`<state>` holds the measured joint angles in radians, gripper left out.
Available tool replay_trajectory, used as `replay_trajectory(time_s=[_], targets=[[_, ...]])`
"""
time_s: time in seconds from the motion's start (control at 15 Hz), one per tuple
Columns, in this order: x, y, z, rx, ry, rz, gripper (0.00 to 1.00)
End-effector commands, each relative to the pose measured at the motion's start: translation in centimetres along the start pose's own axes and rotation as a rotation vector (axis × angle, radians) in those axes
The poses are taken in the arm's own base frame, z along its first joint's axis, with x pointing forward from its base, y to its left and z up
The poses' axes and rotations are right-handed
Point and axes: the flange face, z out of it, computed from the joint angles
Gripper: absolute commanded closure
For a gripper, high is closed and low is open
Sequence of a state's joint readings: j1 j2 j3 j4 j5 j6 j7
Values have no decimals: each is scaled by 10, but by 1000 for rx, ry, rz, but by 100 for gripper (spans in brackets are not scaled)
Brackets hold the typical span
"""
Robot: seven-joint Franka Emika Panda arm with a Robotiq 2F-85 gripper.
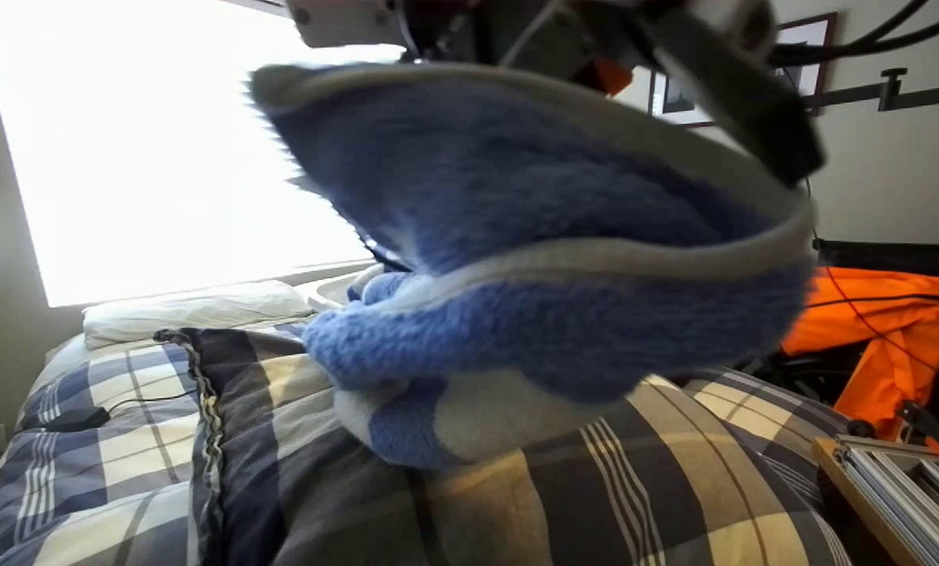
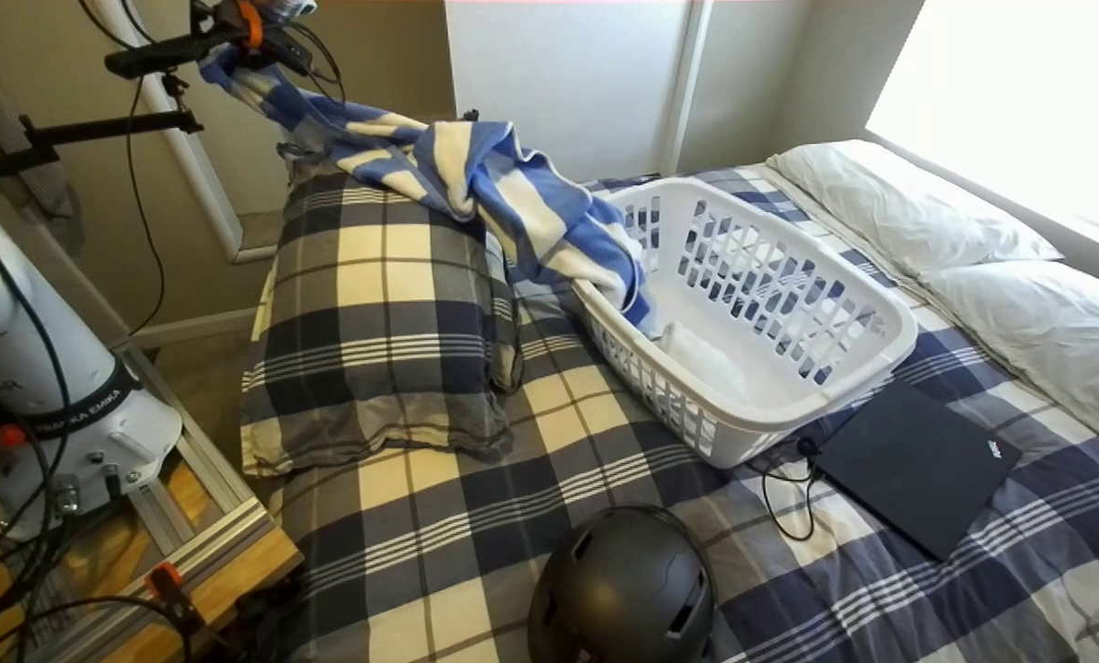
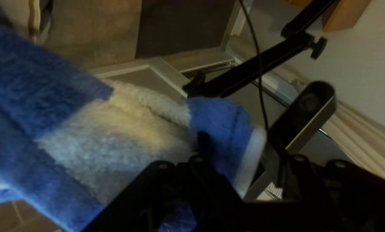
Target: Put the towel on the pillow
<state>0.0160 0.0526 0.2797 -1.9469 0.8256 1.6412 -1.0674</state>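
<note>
Filling most of the scene, the bed [image 2: 439, 543] forms the work surface. In an exterior view, the towel [image 2: 522, 198] stretches from far left to the basket [image 2: 750, 419], its tail lying over the basket's left side. The span passes above the far end of the checked pillow [image 2: 384, 304], the probable target; contact there cannot be confirmed. In the wrist view, the gripper [image 3: 239, 148] appears to be opening at one end of the towel; folds and darkness hide the exact finger gap. To complete the transfer well: close the grip again, lift the tail clear without dragging the basket, centre the towel above the pillow, lower slowly, then release.
</note>
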Motion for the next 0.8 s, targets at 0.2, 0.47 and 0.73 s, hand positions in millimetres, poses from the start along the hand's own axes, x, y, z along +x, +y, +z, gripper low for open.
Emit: replay_trajectory(time_s=[0.2,0.47,0.73], targets=[[-84,-91,-109,-155,-147,286,3],[-114,-146,-185,-284,-215,447,0],[-120,-159,-208,-335,-210,463,0]])
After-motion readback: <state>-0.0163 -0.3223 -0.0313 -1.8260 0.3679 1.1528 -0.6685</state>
